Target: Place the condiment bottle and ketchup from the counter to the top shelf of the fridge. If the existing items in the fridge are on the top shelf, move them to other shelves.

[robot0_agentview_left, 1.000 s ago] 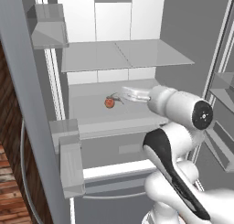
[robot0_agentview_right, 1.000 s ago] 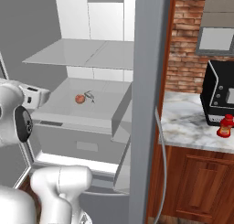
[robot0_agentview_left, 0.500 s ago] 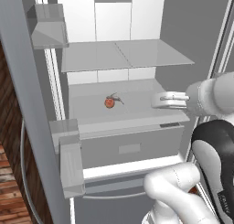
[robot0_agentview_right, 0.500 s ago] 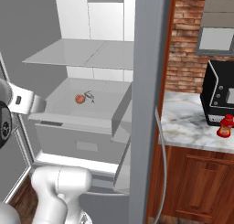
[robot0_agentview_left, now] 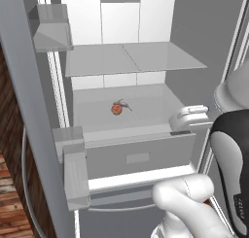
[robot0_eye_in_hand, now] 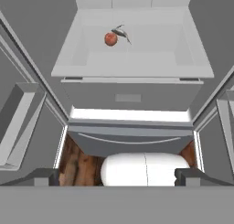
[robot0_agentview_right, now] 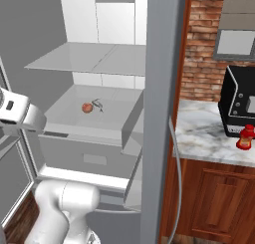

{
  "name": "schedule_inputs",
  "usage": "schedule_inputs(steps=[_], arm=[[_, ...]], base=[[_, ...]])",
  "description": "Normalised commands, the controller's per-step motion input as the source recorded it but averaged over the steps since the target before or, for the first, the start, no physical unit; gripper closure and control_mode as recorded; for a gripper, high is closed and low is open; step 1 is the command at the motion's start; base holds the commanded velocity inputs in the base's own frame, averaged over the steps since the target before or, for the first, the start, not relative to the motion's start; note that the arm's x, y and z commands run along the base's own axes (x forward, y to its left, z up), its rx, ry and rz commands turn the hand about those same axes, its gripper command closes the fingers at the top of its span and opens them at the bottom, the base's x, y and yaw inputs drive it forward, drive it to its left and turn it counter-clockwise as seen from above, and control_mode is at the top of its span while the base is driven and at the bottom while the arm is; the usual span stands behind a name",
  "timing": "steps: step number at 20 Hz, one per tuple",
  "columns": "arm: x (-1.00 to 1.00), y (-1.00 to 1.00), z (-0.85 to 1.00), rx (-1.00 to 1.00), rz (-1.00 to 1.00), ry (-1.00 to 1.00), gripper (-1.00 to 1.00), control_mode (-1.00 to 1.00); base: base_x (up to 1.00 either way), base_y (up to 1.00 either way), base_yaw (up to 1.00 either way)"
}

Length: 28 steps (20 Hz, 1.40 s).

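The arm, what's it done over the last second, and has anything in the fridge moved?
The arm has pulled back out of the fridge, away from the fruit, toward the robot's right side. The gripper is open and empty, as before. The fruit and the sprig stay on the lower shelf; the top shelf stays bare; the ketchup remains on the counter.

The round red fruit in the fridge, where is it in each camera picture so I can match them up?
Left base view: the red fruit sits near the picture's middle, on the shelf under the top shelf.
Right base view: left of centre, same shelf, above the drawer.
Hand view: upper middle.
Shared landmark: the thin dark sprig right beside the fruit.
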Motion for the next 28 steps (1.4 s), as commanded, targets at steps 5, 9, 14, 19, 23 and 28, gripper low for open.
schedule_inputs(steps=[5, 9, 14, 19, 23, 28], arm=[[-0.08, 0.00, 0.00, 0.00, 0.00, 0.00, -1.00, -1.00], [-0.08, -0.05, -0.07, 0.00, 0.00, -0.01, -1.00, -1.00], [0.00, 0.00, -0.45, -0.06, 0.00, 0.00, -1.00, -1.00], [0.00, -0.01, -0.36, -0.04, 0.00, 0.00, -1.00, -1.00], [-0.05, 0.00, -0.01, 0.00, 0.00, -0.01, -1.00, -1.00], [-0.30, -0.02, 0.00, 0.00, 0.00, -0.02, -1.00, -1.00]], base=[[0.00, 0.00, 0.00], [0.00, 0.00, 0.00], [0.00, 0.00, 0.00], [0.00, 0.00, 0.00], [0.00, 0.00, 0.00], [0.00, 0.00, 0.00]])
